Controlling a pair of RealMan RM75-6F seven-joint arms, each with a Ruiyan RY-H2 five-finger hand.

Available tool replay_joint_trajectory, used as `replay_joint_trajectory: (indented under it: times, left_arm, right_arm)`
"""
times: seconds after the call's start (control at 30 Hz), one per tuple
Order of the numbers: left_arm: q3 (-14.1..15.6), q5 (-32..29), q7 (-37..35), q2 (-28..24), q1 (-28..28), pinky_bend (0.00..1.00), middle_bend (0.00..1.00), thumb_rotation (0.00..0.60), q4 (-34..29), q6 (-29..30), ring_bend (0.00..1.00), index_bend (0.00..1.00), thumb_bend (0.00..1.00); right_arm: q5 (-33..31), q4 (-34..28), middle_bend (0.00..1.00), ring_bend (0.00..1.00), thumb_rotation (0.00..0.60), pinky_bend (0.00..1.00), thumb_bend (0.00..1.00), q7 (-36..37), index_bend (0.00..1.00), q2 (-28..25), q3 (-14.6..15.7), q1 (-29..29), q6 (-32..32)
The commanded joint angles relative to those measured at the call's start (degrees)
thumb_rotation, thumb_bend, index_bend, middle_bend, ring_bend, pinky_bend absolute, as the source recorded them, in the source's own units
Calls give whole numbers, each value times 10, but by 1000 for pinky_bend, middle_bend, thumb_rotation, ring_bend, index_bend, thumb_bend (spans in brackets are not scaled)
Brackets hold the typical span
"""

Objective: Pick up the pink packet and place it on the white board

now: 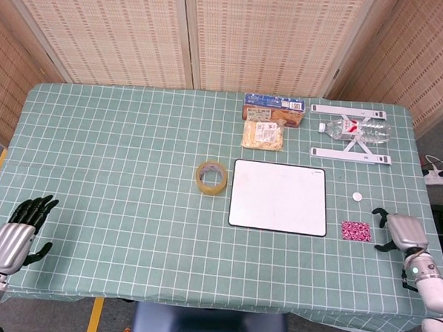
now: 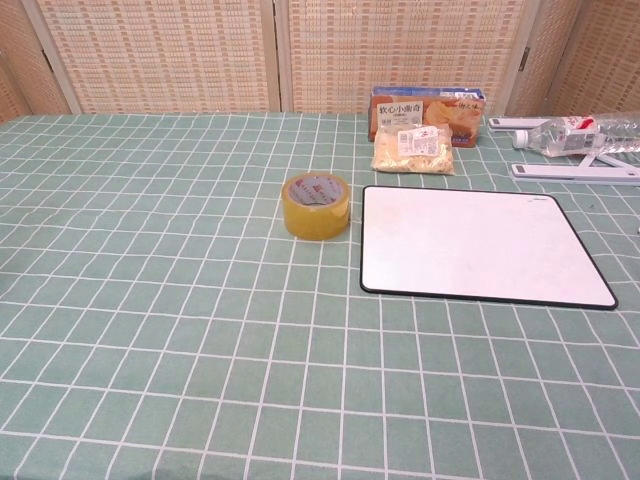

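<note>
The small pink packet (image 1: 355,231) lies flat on the green checked cloth, just right of the white board (image 1: 279,196) near its front right corner. The board (image 2: 482,246) lies bare in the chest view too, where the packet is out of frame. My right hand (image 1: 401,232) hovers low a short way right of the packet, fingers apart and pointing toward it, holding nothing. My left hand (image 1: 17,231) hovers at the table's front left corner, fingers spread, nothing in it. Neither hand shows in the chest view.
A roll of yellow tape (image 1: 211,177) sits left of the board. Behind the board lie a snack bag (image 1: 262,134) and a biscuit box (image 1: 274,108). A water bottle (image 1: 354,129) rests on a white stand (image 1: 351,153) at back right. A small white cap (image 1: 358,195) lies behind the packet.
</note>
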State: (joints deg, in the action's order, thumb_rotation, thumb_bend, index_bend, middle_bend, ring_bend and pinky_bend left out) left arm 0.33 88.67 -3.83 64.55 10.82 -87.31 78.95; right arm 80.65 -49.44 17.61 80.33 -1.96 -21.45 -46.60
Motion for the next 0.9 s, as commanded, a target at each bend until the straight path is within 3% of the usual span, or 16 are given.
replay_joint_trajectory:
  times: [0.03, 0.9]
  left_arm:
    - [0, 2, -1, 0, 0, 0, 0, 600, 0, 0, 0, 0, 275]
    - [4, 5, -14, -4, -2, 0, 0, 600, 2, 1, 0, 0, 275]
  right_arm:
    - [-10, -15, 424, 409, 600, 497, 0, -19, 289, -5, -4, -3, 2]
    - [-66, -42, 424, 413, 600, 497, 0, -103, 357, 5, -20, -14, 20]
